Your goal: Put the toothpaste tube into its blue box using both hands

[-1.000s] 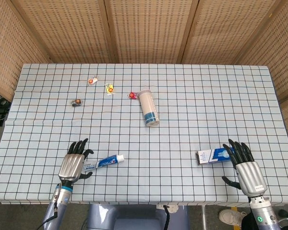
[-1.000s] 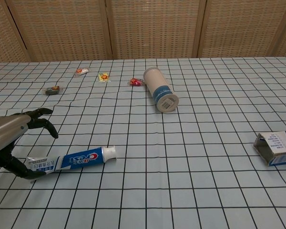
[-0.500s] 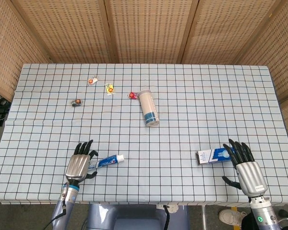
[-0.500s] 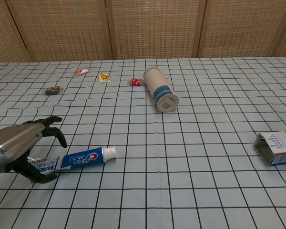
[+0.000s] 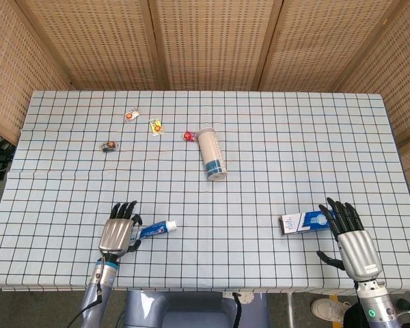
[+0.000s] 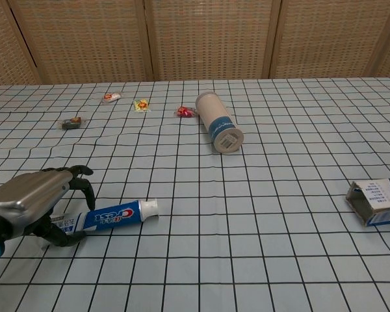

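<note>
The toothpaste tube (image 5: 157,227) (image 6: 120,213), blue and white with a white cap, lies flat near the table's front left. My left hand (image 5: 118,232) (image 6: 36,201) arches over its crimped tail end with fingers apart and curled down, thumb low beside the tail; no firm grip shows. The blue box (image 5: 302,223) (image 6: 379,201) lies at the front right with its open end facing left. In the head view my right hand (image 5: 352,239) hovers above the table, fingers spread, fingertips at the box's right end. The chest view does not show this hand.
A white cylindrical can (image 5: 212,154) (image 6: 219,122) lies on its side mid-table. Several small wrapped sweets (image 5: 156,126) (image 6: 141,104) are scattered at the back left. The checked tablecloth (image 5: 273,137) reaches the front edge just behind both hands.
My left hand has slid right and down, from beside the tube's tail to over it, fingers curling down. The tube, the box and my right hand have not moved.
</note>
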Robot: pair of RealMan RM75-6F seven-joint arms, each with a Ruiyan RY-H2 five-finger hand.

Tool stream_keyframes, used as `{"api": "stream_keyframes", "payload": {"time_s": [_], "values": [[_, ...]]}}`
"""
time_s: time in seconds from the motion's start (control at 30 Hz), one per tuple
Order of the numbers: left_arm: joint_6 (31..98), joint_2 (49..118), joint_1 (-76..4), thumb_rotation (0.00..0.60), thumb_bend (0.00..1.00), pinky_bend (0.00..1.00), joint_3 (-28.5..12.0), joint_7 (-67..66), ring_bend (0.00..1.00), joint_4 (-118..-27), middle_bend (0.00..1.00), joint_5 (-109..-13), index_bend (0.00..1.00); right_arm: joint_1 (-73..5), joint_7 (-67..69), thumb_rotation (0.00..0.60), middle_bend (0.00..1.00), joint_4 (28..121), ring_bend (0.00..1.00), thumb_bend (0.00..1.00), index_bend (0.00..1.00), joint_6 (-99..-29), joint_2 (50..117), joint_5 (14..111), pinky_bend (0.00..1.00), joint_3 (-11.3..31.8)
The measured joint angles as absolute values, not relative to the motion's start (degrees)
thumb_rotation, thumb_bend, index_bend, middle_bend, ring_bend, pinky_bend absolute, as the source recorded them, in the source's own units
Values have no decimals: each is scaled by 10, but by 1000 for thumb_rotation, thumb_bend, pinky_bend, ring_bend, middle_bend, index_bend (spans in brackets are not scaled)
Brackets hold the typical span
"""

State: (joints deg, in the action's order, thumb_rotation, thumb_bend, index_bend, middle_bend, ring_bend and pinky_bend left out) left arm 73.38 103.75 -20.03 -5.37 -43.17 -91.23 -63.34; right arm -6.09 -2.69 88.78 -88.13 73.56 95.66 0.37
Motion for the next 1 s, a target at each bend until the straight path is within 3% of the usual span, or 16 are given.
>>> {"api": "stream_keyframes", "payload": {"time_s": [0.1, 0.2, 0.47, 0.77, 1.0], "values": [[737, 1044, -203, 600, 585, 345, -53, -432, 378, -899, 385, -639, 725, -61, -25, 600, 0, 887, 0, 154, 89, -883, 735, 957, 0, 4], [743, 1051, -205, 600, 648, 439, -54, -429, 471, -882, 495, -648, 847, -61, -22, 600, 0, 887, 0, 154, 90, -884, 735, 957, 0, 5], [752, 1021, -215, 600, 661, 460, -62, -397, 495, -867, 519, -692, 865, -62, -20, 600, 0, 885, 0, 155, 96, -877, 735, 954, 0, 3], [740, 889, -230, 600, 661, 462, -75, -317, 497, -908, 523, -747, 868, -70, -27, 600, 0, 890, 0, 158, 150, -856, 745, 954, 3, 0], [728, 792, -236, 600, 661, 462, -81, -210, 497, -940, 524, -793, 868, -98, -49, 600, 4, 903, 0, 200, 237, -798, 765, 923, 63, 13]]}}
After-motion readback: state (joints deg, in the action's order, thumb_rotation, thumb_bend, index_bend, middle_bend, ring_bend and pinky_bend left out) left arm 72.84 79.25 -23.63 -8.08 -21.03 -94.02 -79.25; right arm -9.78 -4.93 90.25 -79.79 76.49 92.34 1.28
